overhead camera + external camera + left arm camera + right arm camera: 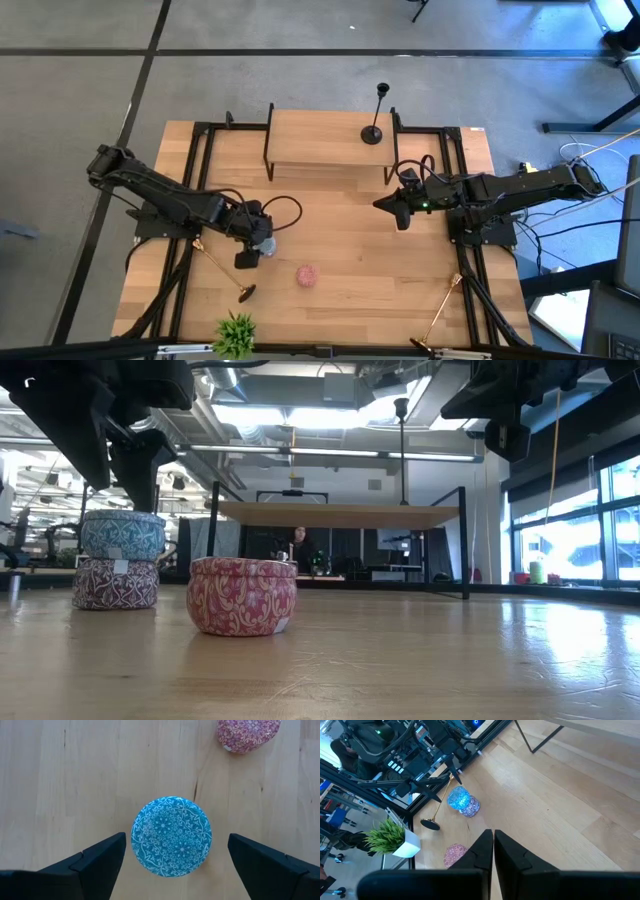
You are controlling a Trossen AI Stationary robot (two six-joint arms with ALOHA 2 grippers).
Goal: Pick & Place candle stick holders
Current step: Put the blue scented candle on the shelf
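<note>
A black candle stick holder (376, 128) stands upright by its round base on the raised wooden shelf (320, 140) at the table's far side; it also shows in the low view (401, 440). Two gold candle stick holders lie flat on the table, one near the left front (222, 268) and one at the right front (440, 315). My left gripper (177, 840) hangs open over a blue patterned tin (171, 836), a finger on either side of it and apart from it. Farther right, my right gripper (382, 204) hovers shut and empty above the table.
The blue tin (122, 534) sits stacked on a purple tin (115, 582). A pink tin (306, 276) stands alone near the table's middle front. A small green plant (235, 335) is at the front edge. Black frame rails (200, 180) run along both sides of the table.
</note>
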